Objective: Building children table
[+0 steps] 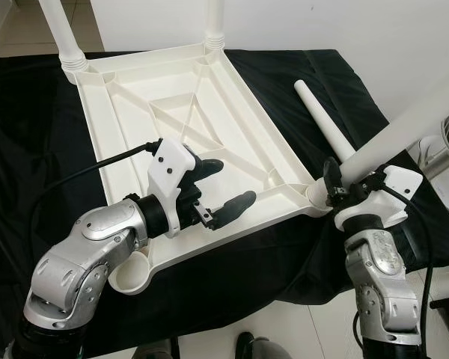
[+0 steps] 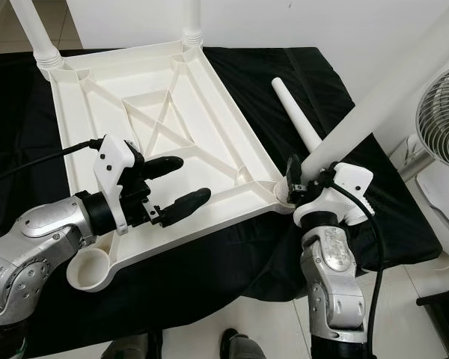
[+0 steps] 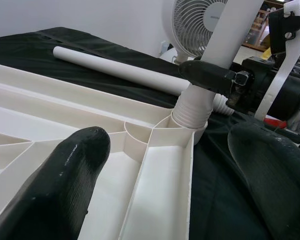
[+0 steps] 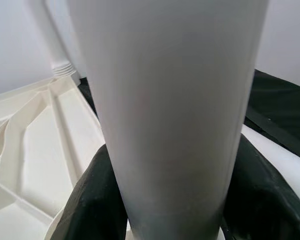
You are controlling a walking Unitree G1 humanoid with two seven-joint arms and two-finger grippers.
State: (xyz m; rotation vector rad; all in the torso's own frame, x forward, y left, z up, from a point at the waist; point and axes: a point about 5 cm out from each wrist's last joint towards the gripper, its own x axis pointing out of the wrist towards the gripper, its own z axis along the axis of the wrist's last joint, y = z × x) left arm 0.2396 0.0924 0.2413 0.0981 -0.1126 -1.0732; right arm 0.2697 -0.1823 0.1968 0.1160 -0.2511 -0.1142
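A white plastic table top [image 1: 243, 86] lies upside down on a black cloth. Two white legs [image 1: 60, 30] [image 1: 215, 19] stand in its far corner sockets. My right gripper [image 1: 337, 183] is shut on a third leg [image 1: 404, 123], whose ribbed end sits in the near right corner socket [image 3: 187, 117]. In the right wrist view the black fingers [image 4: 95, 200] clasp this leg [image 4: 170, 110] on both sides. My left gripper [image 1: 232, 183] hovers open over the near edge of the table top, holding nothing. A fourth leg [image 1: 325, 123] lies loose on the cloth, right of the table top.
The near left corner socket [image 1: 131, 273] holds no leg. A white fan [image 2: 441, 112] stands on the floor to the right, close to the tilted leg. The black cloth [image 1: 30, 134] drapes over the support's edges, with light floor beyond.
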